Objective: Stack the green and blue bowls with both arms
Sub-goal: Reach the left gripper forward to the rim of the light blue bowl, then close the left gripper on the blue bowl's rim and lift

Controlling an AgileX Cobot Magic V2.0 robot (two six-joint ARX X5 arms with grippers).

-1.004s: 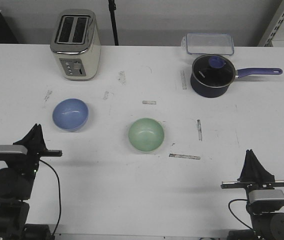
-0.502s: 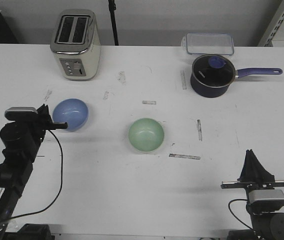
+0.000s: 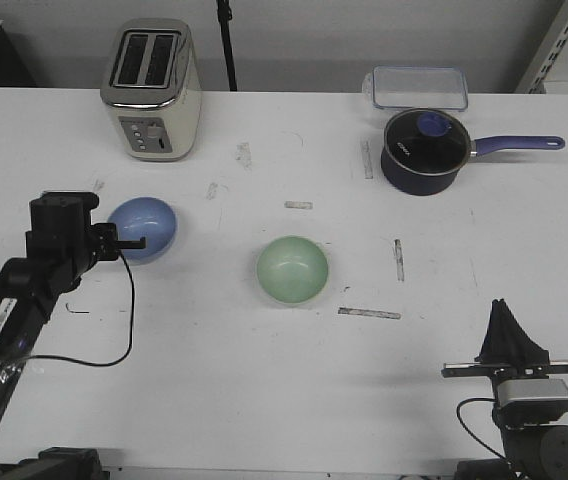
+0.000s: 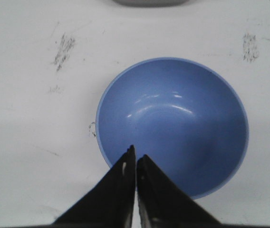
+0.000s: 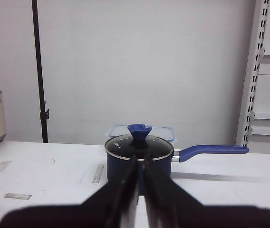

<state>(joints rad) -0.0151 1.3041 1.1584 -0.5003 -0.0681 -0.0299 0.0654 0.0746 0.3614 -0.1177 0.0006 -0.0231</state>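
Observation:
The blue bowl [image 3: 146,228] sits upright at the table's left, and the green bowl [image 3: 292,270] stands upright near the middle. Both look empty. My left gripper [image 3: 112,240] hangs above the blue bowl's left edge. In the left wrist view this gripper [image 4: 136,156] is shut, with nothing between its fingers, and its tips lie over the near inner wall of the blue bowl [image 4: 173,126]. My right gripper [image 3: 502,306] rests at the front right of the table, far from both bowls. It is shut and empty [image 5: 139,160].
A cream toaster [image 3: 151,90] stands at the back left. At the back right are a dark navy saucepan [image 3: 422,150] with a purple handle and a clear lidded container [image 3: 417,87]. Tape strips and scuff marks dot the white table [image 3: 264,380].
My left arm has lowered from its place at the front left and swung forward, so its gripper is now over the blue bowl. The right arm and both bowls have not moved.

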